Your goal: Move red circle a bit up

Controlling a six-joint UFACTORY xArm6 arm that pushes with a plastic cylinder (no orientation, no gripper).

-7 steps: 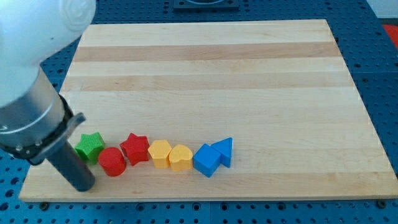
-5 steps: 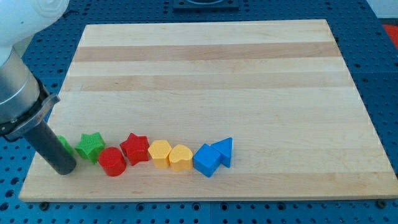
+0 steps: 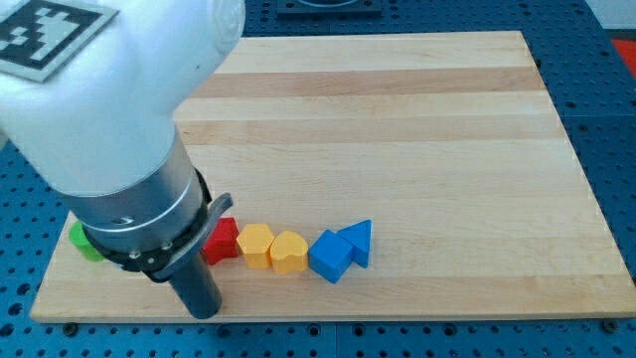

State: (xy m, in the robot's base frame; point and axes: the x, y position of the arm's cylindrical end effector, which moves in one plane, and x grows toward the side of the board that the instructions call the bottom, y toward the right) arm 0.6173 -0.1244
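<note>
The arm [image 3: 109,129] leans in over the tabletop's [image 3: 397,129] left side, my tip [image 3: 203,310] down near the bottom edge. This end effector is a bare rod, holding nothing. The red circle is hidden behind the arm. Blue pegboard [image 3: 611,119] surrounds the tabletop.

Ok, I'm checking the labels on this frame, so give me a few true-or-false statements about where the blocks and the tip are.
1. My tip is near the board's bottom edge, at the view's lower left. True.
2. The red circle is in plain sight. False: it does not show; the arm covers that spot.
3. The blue blocks are at the right end of the row. True.
4. The yellow blocks lie at the view's top. False: they sit in the bottom row, right of the red star.
</note>
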